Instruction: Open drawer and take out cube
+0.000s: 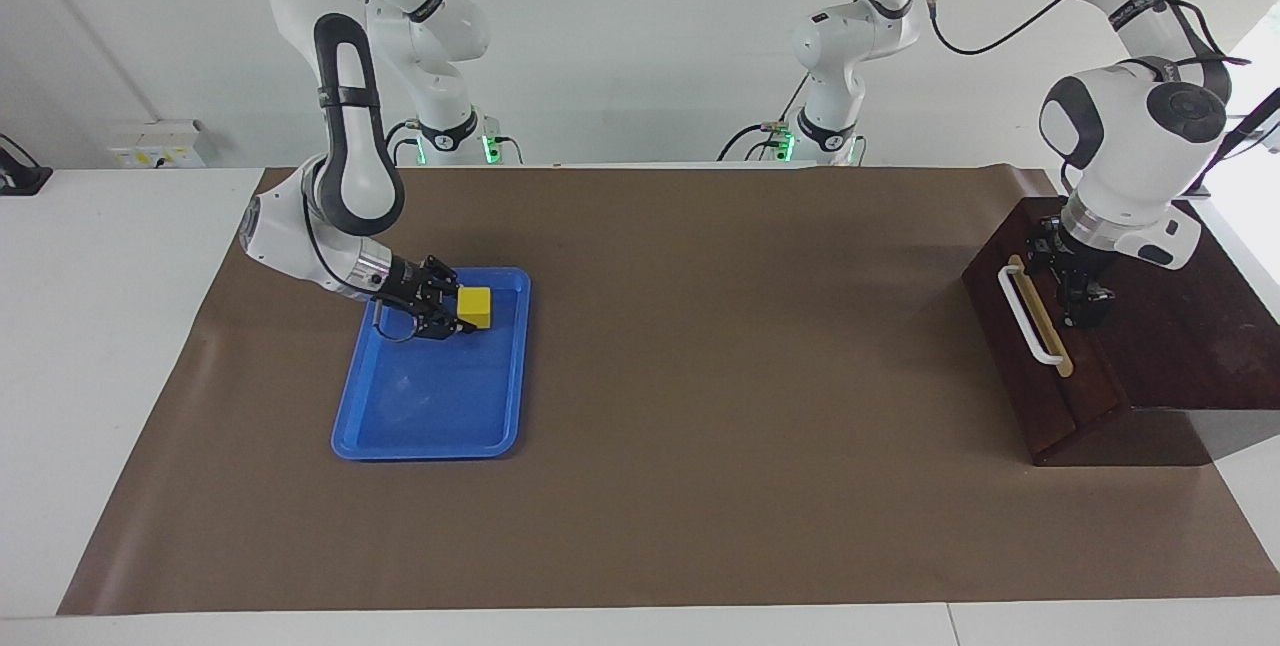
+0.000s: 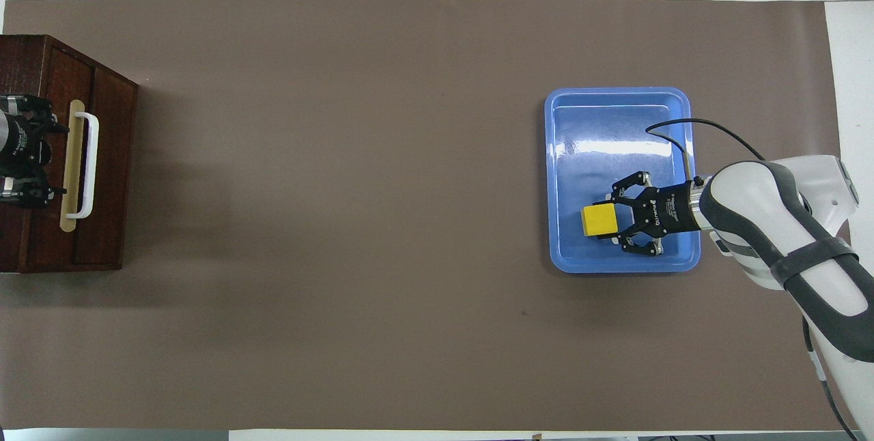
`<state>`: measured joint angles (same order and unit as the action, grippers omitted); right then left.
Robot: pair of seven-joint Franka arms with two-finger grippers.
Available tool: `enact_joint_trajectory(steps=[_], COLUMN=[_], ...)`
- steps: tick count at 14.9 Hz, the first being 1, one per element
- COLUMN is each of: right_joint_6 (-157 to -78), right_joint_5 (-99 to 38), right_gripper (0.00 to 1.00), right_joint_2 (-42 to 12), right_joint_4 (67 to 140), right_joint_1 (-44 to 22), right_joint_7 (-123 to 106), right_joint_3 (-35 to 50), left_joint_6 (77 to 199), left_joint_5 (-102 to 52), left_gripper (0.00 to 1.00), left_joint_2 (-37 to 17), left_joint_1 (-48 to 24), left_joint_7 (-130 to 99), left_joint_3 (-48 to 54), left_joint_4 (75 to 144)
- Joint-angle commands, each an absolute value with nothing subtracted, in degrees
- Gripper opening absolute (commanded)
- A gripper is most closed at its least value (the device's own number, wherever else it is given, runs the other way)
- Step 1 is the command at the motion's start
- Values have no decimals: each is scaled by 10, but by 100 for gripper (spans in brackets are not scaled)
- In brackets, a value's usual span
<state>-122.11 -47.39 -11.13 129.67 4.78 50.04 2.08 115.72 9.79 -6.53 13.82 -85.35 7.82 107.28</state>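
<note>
Your right gripper (image 1: 462, 316) grips the yellow cube (image 1: 475, 307) just over the blue tray (image 1: 430, 426), at the tray's end nearest the robots. Lower gently before releasing. Your left gripper (image 1: 1078, 288), fingers spread, sits over the closed drawer (image 1: 1035, 366).

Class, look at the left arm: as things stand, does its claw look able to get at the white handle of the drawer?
Probably yes. The left claw, open, hangs over the box top just beside the white handle of the shut drawer, with nothing between them.
</note>
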Motion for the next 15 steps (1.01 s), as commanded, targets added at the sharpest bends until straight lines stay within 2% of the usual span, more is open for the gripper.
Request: enact_joint_trajectory(steps=[1, 5, 7, 8, 10, 11, 15], right_joint_6=[-1231, -1242, -1252, -1252, -1252, -1252, -1244], right_joint_5=[-476, -477, -490, -491, -491, -491, -491], right_gripper=[0, 0, 0, 15, 92, 100, 100], right_joint_2=[-103, -104, -103, -103, -103, -103, -103], right_joint_4=[1310, 1318, 1324, 1325, 1325, 1325, 1315], right_joint_1=[51, 50, 48, 46, 40, 38, 36], right_joint_7=[487, 480, 481, 483, 484, 485, 493], right_joint_3=[26, 26, 26, 27, 26, 26, 26], left_joint_6=[1160, 1139, 1085, 1044, 969, 929, 880], left_joint_5=[112, 105, 104, 103, 82, 70, 33], left_gripper=[100, 100, 100, 100, 100, 100, 100], left_joint_2=[-54, -49, -48, -44, -38, -33, -15], left_joint_1=[149, 126, 110, 105, 100, 91, 90], left_joint_7=[-840, -809, -716, -663, -544, -480, -272], left_joint_3=[81, 86, 86, 89, 97, 99, 104], left_joint_4=[1088, 1083, 1043, 1022, 976, 952, 954])
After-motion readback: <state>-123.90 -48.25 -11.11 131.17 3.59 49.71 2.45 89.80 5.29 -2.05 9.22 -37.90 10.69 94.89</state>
